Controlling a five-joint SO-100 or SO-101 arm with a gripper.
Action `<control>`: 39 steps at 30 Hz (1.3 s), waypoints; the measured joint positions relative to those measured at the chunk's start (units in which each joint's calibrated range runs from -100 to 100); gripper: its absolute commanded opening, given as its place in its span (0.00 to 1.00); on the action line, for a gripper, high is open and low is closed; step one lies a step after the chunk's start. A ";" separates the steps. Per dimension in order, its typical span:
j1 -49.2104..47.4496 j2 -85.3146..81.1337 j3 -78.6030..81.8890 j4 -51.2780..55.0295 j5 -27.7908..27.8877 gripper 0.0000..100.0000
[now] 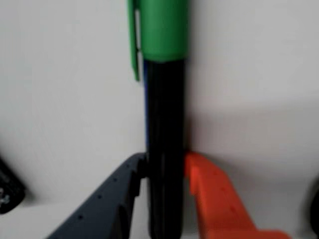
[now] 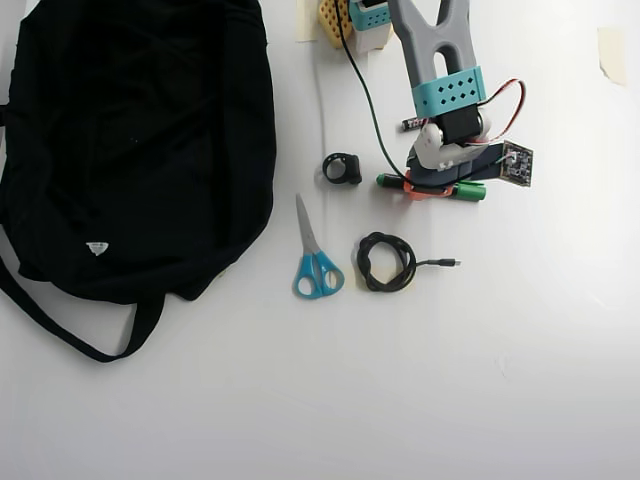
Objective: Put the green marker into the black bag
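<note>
The arm (image 2: pixel 432 40) is grey, forked near its top, with perforated teal bands, a white wrist block and a yellow base piece. Red, white and dark green wires run alongside it. The hand (image 1: pixel 167 167) pairs one dark blue-grey finger (image 1: pixel 107 199) with one orange finger (image 1: pixel 214 199).

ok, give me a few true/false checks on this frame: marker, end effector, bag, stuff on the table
1. The end effector has its fingers on either side of the green marker. True.
2. The marker is inside the black bag. False: it lies on the table, to the right of the bag in the overhead view.
3. The scissors have blue handles. True.
4. The coiled cable lies on the bag. False: on the table, right of the scissors.
</note>
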 measured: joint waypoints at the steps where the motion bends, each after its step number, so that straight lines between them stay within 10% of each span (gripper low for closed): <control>1: 0.00 0.00 0.00 0.00 0.00 0.02; 39: -0.59 0.17 -11.48 14.94 -0.05 0.02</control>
